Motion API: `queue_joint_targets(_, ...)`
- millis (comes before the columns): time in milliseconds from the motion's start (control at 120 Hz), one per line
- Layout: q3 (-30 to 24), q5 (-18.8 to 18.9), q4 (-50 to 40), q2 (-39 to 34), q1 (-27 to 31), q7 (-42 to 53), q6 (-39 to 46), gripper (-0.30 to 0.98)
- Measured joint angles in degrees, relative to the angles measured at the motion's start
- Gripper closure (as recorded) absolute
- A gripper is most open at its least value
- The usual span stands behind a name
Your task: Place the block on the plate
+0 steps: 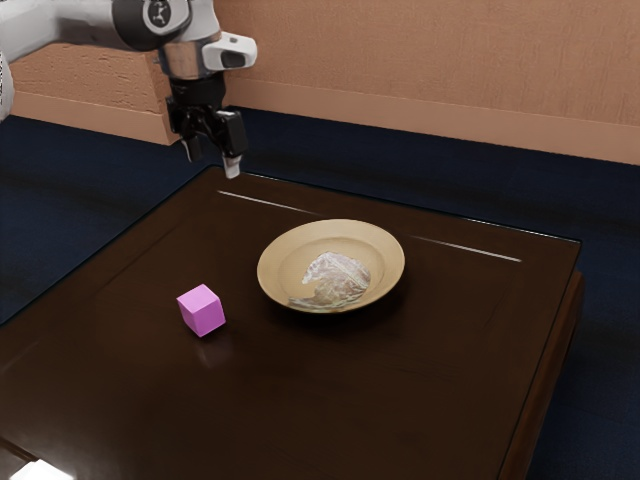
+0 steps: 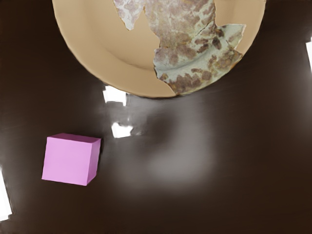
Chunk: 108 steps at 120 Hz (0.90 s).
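a dark, glossy table (image 1: 400, 380) served as the worksite as a robot arm (image 1: 195, 55) reached in from the exterior view's left. a shallow tan plate (image 1: 275, 265), marked with a mottled patch (image 1: 338, 278), awaited its delivery. the black gripper (image 1: 213, 163) hung in the air with its fingers parted and nothing between them, well apart from the block. smallest of all, the pink block (image 1: 203, 312) sat on the bare tabletop near the plate, not touching it. it looked light and stiff, probably a solid cube with little to crush or break, though its smooth sides could slip under a shallow or crooked pinch. the sound hold appeared to be two opposite upright faces, taken squarely at mid-height, with the fingers turned to match its sides and a modest squeeze.
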Motion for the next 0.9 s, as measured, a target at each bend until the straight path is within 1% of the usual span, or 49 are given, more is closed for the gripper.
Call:
queue_joint_targets(150,0.34,0.08,0.04,0.31,-0.20,-2.74,-0.02,0.00)
queue_joint_targets(200,0.41,0.03,-1.39,-0.44,-0.31,-3.19,0.02,0.00)
queue_joint_targets(250,0.75,0.29,-5.12,-2.77,-0.51,-2.88,0.38,0.00)
queue_joint_targets(350,2.80,1.17,-15.69,-8.59,-1.17,-0.50,2.85,0.00)
queue_joint_targets(500,7.52,2.48,-26.18,-11.88,-2.26,5.41,8.57,0.00)
queue_joint_targets(625,10.20,3.15,-30.94,-12.21,0.25,10.60,13.51,0.00)
queue_joint_targets(717,10.94,3.19,-33.73,-11.94,1.33,14.45,17.19,0.00)
queue_joint_targets(825,11.76,3.05,-35.07,-10.33,0.29,18.99,21.31,0.00)
queue_joint_targets(900,12.78,2.92,-34.26,-8.14,-0.88,21.78,23.40,0.00)
